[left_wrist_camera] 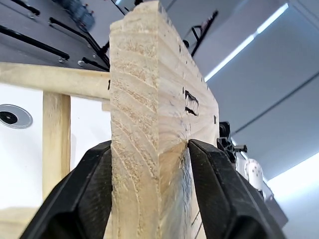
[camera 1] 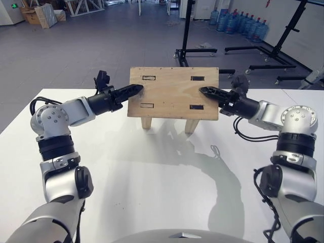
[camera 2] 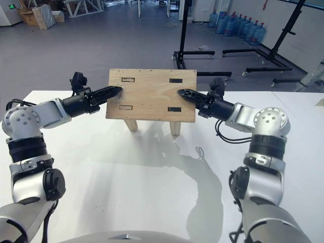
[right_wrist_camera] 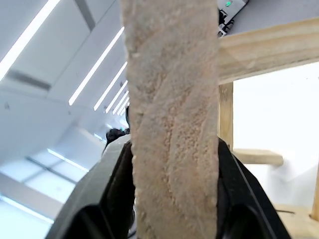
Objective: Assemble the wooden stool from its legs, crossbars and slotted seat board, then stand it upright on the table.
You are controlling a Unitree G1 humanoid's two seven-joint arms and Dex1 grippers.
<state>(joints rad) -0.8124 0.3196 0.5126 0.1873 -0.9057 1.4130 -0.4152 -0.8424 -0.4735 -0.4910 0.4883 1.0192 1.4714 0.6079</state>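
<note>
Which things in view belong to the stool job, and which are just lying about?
Job: seat board on its legs, held tilted over the table; left gripper and right gripper, each shut on a board edge.
Lying about: black stands; water bottles; cardboard boxes.

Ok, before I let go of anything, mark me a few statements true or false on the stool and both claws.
1. The stool is upright on the table, with its legs under the seat. False: it is held tilted over the table.
2. The left claw is open and clear of the seat. False: it is shut on the seat's left edge.
3. The right claw clamps the seat's right edge. True.
4. The seat's top shows two slots. False: it shows four, one near each corner.
</note>
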